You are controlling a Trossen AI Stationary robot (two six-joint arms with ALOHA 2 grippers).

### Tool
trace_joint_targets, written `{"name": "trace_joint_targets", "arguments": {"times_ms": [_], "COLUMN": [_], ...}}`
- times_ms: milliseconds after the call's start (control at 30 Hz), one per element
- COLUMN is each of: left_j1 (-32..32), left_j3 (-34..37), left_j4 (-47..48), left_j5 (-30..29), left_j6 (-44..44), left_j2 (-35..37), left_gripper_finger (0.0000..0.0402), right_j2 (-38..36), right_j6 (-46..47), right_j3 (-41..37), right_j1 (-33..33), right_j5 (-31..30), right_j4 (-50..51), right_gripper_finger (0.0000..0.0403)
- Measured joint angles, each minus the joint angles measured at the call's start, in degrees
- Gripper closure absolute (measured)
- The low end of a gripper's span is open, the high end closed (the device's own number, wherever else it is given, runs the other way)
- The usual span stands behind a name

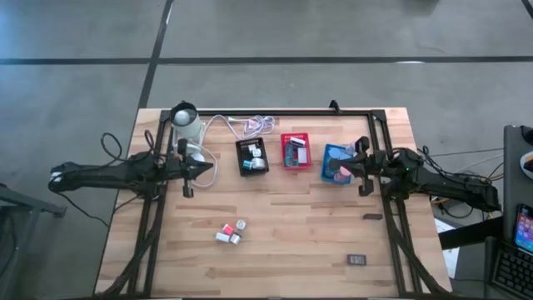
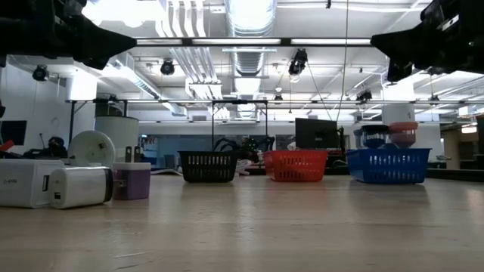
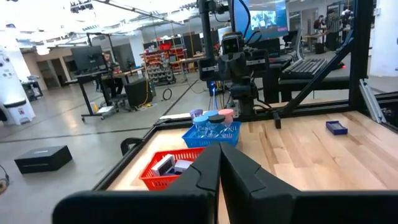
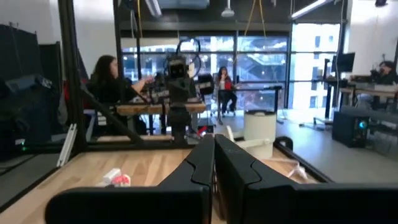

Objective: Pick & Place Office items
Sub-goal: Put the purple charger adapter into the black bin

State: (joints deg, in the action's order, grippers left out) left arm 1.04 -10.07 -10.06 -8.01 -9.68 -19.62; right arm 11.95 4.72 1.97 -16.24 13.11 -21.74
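Note:
Several small office items [image 1: 231, 232], pink and white blocks, lie together on the wooden table's near middle; the low view shows white blocks [image 2: 79, 187] and a lavender piece [image 2: 132, 180] up close. A dark rectangle [image 1: 356, 260] lies near the front right. My left gripper [image 1: 208, 169] hangs shut above the table, left of the black tray [image 1: 252, 157]; its fingers [image 3: 219, 155] are pressed together. My right gripper [image 1: 335, 169] hangs shut over the blue tray [image 1: 336, 162], which holds clear containers with blue, pink and purple lids [image 3: 211, 118]. In the right wrist view its fingers [image 4: 212, 146] are closed on nothing.
A red tray [image 1: 295, 151] with pieces in it stands between the black and blue trays. A white coiled cable [image 1: 250, 125] and a white cylinder [image 1: 185, 125] sit at the far left. Another dark piece [image 1: 372, 217] lies by the right frame rail. People sit beyond the table.

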Motion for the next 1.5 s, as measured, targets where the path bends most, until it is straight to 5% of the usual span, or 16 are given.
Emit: {"name": "trace_joint_targets", "arguments": {"times_ms": [300, 933, 1233, 1367, 1500], "left_j1": [0.00, -0.02, -4.19, -9.46, -13.46], "left_j3": [0.00, -0.67, -6.55, -14.21, -24.21], "left_j4": [1.24, 1.11, 4.73, 11.57, 23.13], "left_j5": [-0.46, -1.26, 1.86, -3.16, -14.66], "left_j6": [2.66, 11.50, 21.66, 24.71, 29.90], "left_j2": [-0.02, -4.25, -15.30, -22.97, -29.89], "left_gripper_finger": [0.0390, 0.0390, 0.0396, 0.0396, 0.0386], "right_j2": [-2.52, -2.19, -2.19, -2.17, -2.13], "right_j6": [-5.13, -8.88, -7.76, -8.96, -7.15], "right_j3": [-0.75, -1.41, -1.41, -1.41, -1.41], "right_j1": [6.42, 7.62, 7.62, 7.62, 7.62], "right_j5": [-14.99, -14.59, -14.45, -14.45, -14.45], "right_j4": [3.62, 3.36, 3.88, 4.16, 5.16], "right_gripper_finger": [0.0394, 0.0394, 0.0394, 0.0394, 0.0394]}}
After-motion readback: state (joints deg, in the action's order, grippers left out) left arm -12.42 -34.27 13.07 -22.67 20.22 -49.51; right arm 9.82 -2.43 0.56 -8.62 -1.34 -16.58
